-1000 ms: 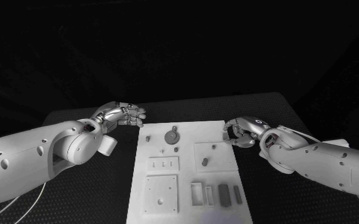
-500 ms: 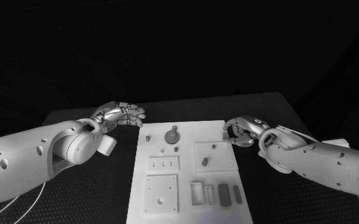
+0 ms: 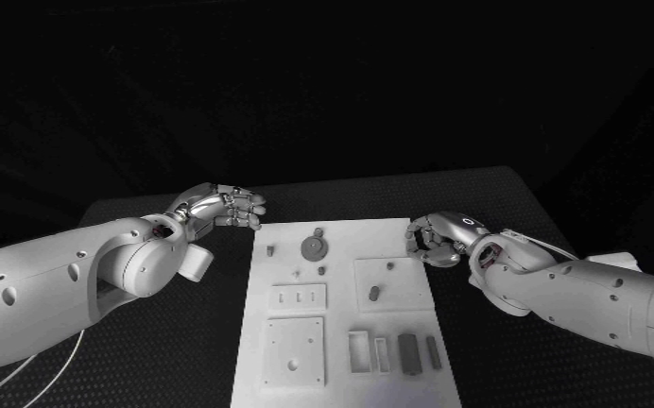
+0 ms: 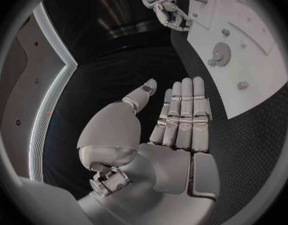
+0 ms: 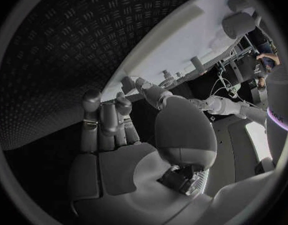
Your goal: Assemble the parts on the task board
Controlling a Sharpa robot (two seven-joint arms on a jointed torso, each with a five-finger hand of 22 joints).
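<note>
Parts (image 3: 314, 248) looking small, rigid, light: pinching them edge-on; left hand hovering empty, right hand resting empty at table level, fingers (image 4: 181, 110) apart.

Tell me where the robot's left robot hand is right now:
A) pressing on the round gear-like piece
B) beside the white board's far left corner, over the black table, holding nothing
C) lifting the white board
B: the silver left robot hand sits off the white rectangular task board, fingers straight in the left wrist view, nothing in it.
</note>
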